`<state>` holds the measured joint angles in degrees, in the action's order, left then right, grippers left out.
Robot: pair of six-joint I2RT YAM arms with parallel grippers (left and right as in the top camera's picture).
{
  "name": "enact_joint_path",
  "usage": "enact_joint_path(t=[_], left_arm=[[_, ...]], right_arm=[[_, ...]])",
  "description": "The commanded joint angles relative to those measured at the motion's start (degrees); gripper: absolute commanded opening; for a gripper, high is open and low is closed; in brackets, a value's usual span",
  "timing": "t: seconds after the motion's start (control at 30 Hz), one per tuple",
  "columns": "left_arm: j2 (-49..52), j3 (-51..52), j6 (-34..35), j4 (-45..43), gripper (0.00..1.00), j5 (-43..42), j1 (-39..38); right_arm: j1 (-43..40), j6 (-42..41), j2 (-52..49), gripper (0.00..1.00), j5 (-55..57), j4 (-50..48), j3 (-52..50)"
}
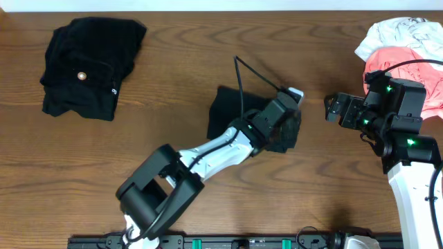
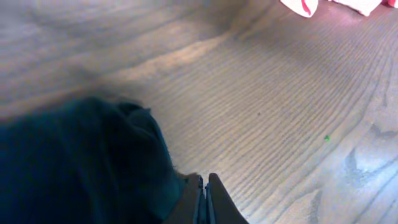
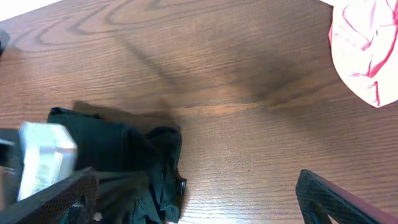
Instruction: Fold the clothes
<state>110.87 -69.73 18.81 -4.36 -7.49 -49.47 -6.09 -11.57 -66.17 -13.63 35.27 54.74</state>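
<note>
A plain black shirt (image 1: pixel 232 114) lies bunched at the table's middle. It also shows in the left wrist view (image 2: pixel 74 162) and the right wrist view (image 3: pixel 124 155). My left gripper (image 1: pixel 296 97) lies at the shirt's right edge. Its jaws (image 2: pixel 204 190) are shut, their tips over bare wood, with the fabric against the left finger and nothing visible between them. My right gripper (image 1: pixel 329 109) is open and empty, just right of the shirt; its fingers (image 3: pixel 199 205) spread wide above the table. A folded black piece with a pale button (image 1: pixel 83 66) lies far left.
Pink and white clothes (image 1: pixel 408 48) are heaped at the far right corner; they also show in the right wrist view (image 3: pixel 367 50). The left arm's cable (image 1: pixel 252 69) arcs over the wooden table (image 1: pixel 173 83). The arms' base rail runs along the front edge.
</note>
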Motion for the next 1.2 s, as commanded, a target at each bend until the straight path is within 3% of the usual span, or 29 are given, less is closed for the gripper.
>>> enact_joint_path(t=[0.0, 0.1, 0.2, 0.27, 0.43, 0.5, 0.57, 0.6, 0.63, 0.7, 0.77, 1.17], left_arm=[[-6.71, -0.37, -3.82, 1.36, 0.06, 4.96, 1.88], [-10.01, -0.37, -3.96, 4.15, 0.15, 8.41, 4.2], [-11.45, -0.37, -3.93, 6.99, 0.45, 8.33, 7.45], [-11.58, -0.37, -3.91, 9.27, 0.57, 7.93, 9.86], [-11.58, -0.37, -3.72, 14.51, 0.64, 6.05, 16.09], [-11.56, -0.35, -3.74, 15.85, 0.64, 3.72, 18.53], [-11.54, -0.17, -3.74, 16.85, 0.64, 0.59, 20.61], [-11.52, 0.09, -3.74, 17.22, 0.61, -0.94, 21.46], [-11.5, 0.46, -3.74, 17.55, 0.55, -1.97, 22.18], [-11.17, 1.25, -3.74, 18.51, 0.28, -2.6, 23.04], [-10.25, 1.44, -3.76, 20.09, 0.07, -2.6, 23.32], [-1.46, 1.44, -3.67, 22.25, 0.06, -3.28, 23.32]], right_arm=[[-0.39, 0.07, 0.59, 0.99, 0.15, 0.44, 0.0], [-0.37, 0.09, 0.59, 0.99, 0.15, 0.61, 0.0], [-0.37, 0.11, 0.59, 0.99, 0.13, 0.7, 0.0], [-0.37, 0.79, 0.48, 0.99, 0.09, 0.94, 0.0], [0.42, 4.96, -0.85, 0.99, -4.02, 2.75, 0.0], [1.53, 7.39, -1.86, 0.77, -7.91, 2.89, -0.02], [3.17, 8.7, -3.26, 0.22, -10.47, 2.27, -0.02], [4.07, 8.66, -4.07, 0.01, -11.08, 1.75, -0.02], [5.05, 8.68, -4.94, 0.01, -11.8, 1.18, -0.02], [7.58, 8.66, -7.13, 0.01, -12.81, -0.37, -0.02], [10.23, 8.61, -9.14, 0.01, -12.79, -1.9, -0.02], [18.75, 3.21, -20.5, 0.01, -10.67, -13.44, 0.0]])
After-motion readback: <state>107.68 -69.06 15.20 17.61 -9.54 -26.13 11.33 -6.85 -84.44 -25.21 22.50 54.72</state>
